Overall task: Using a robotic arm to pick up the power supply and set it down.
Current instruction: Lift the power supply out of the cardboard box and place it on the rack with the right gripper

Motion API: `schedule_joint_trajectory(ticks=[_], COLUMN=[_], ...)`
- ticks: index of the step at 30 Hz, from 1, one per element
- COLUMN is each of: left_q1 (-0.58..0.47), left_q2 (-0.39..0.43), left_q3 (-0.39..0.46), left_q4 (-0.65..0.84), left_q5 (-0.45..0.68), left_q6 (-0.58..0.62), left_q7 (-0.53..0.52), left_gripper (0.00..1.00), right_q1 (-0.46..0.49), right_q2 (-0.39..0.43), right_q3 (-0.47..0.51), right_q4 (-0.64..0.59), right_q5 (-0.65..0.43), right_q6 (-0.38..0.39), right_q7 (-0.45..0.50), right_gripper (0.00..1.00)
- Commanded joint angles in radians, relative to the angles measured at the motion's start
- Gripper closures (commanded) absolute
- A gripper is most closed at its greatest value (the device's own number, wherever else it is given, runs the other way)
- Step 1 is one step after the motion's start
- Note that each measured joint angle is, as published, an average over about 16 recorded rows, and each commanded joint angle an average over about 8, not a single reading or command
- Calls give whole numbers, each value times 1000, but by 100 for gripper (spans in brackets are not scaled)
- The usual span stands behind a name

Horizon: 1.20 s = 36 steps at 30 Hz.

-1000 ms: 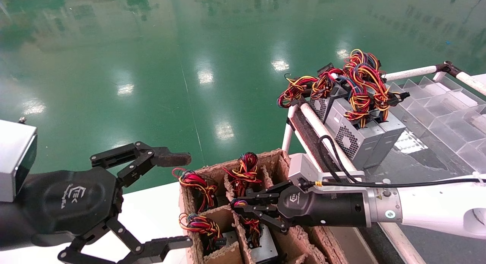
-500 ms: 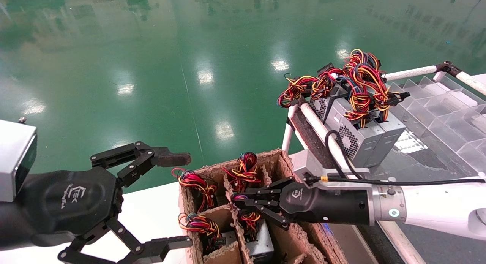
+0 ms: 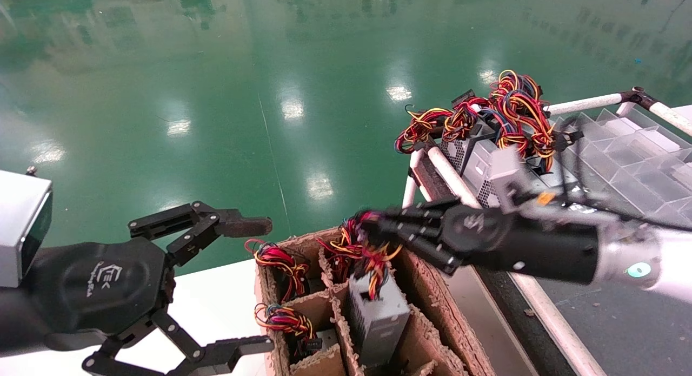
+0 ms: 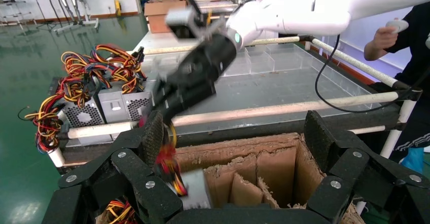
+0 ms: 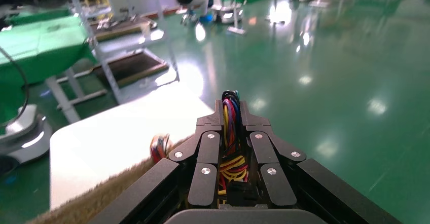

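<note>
Right gripper [image 3: 378,230] is clamped on the wire bundle [image 3: 359,246] of a power supply [image 3: 377,316], which hangs below its fingertips, partly raised from the cardboard divider box [image 3: 432,311]. Left gripper [image 3: 238,281], fingers spread, hangs well apart.

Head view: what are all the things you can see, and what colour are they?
Power supply: one, grey box with red, yellow and orange wires, hanging by its wires from the right gripper, partly out of its box cell.
Box: one, brown cardboard with dividers, in front of the robot; more wire bundles sit in other cells.
Stacked supplies: several, grey with coloured wires, on the rack at right.
Rack: one, white tubes, clear tray.
Floor: green, shiny.
Table: white, under the box.
Left gripper: black, fingers open, parked at left.
Right gripper: black, fingers shut on the wires.
</note>
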Motion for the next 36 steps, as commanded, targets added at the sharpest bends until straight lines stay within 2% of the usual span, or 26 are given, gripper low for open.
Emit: schedule_joint_trajectory(ticks=[1, 15, 26, 36], left_q1=[0, 0, 0, 0], left_q2=[0, 0, -1, -1], left_q3=[0, 1, 1, 2], left_q4=[0, 0, 0, 0], left_q5=[0, -1, -1, -1], left_q6=[0, 0, -1, -1], left_q7=[0, 0, 1, 1], left_gripper=[0, 0, 0, 0], right_q1=[2, 104, 241, 284], right_q2=[24, 174, 279, 401], right_q3=[3, 59, 96, 110], right_q4=[30, 104, 14, -105], right_q5=[29, 172, 207, 236], right_q6=[2, 19, 15, 3], right_q7=[23, 71, 44, 13], right_gripper=[100, 100, 100, 100])
